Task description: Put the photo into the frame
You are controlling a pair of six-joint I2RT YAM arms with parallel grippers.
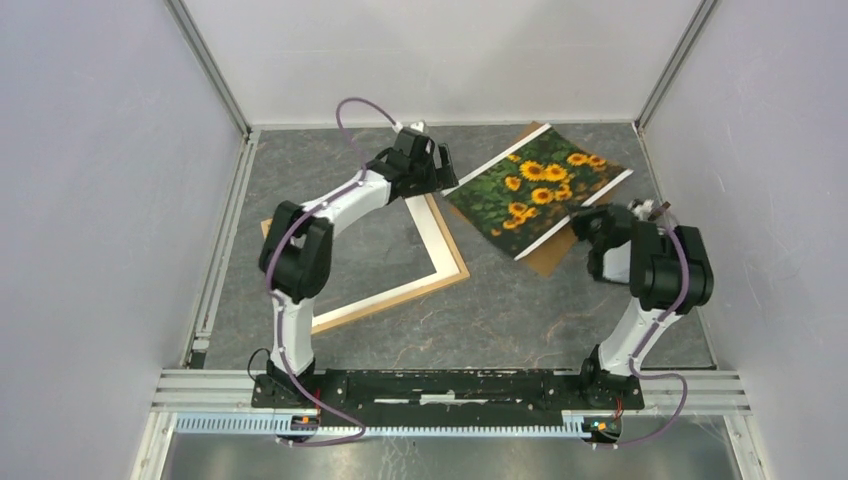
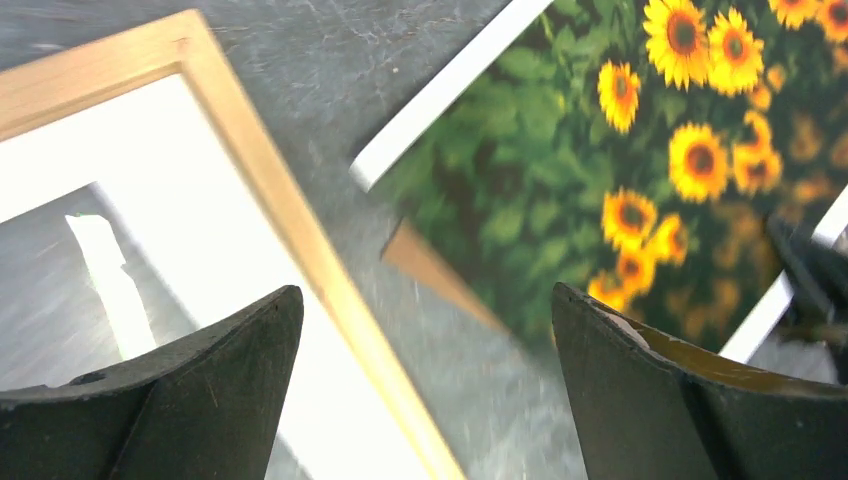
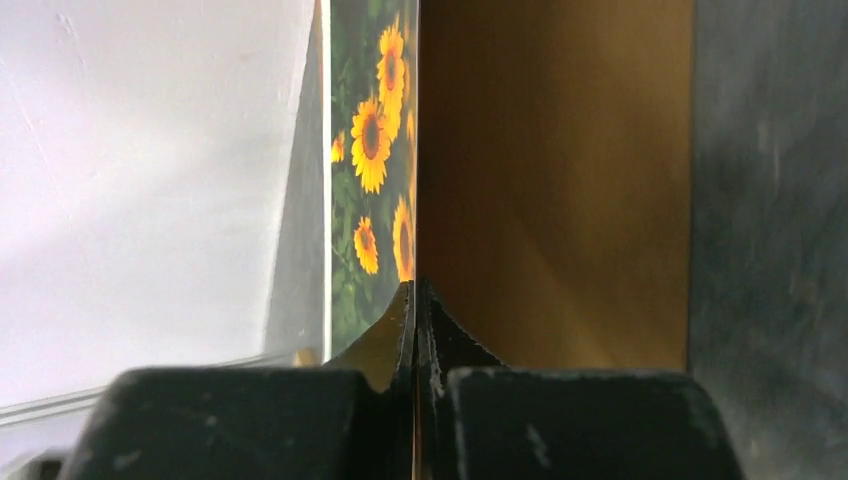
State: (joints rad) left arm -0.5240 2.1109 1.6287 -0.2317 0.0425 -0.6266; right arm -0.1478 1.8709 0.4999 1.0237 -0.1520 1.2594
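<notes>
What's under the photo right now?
A brown board pokes out from beneath the photo at two corners. Its middle is covered, so anything between them can't be seen.

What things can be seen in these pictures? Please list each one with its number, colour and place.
photo: one, orange-yellow sunflowers on dark green, far right part of the table, lying over the backing board.
frame: one, light wood, flat on the table left of the photo.
white mat: one, white, inside the frame.
backing board: one, brown, under the photo.
table: one, grey marbled, under everything.
walls: three, pale grey, left, back and right.
left gripper: one, black, open, above the gap between frame and photo.
right gripper: one, black, shut on the photo's edge nearest the right arm.
</notes>
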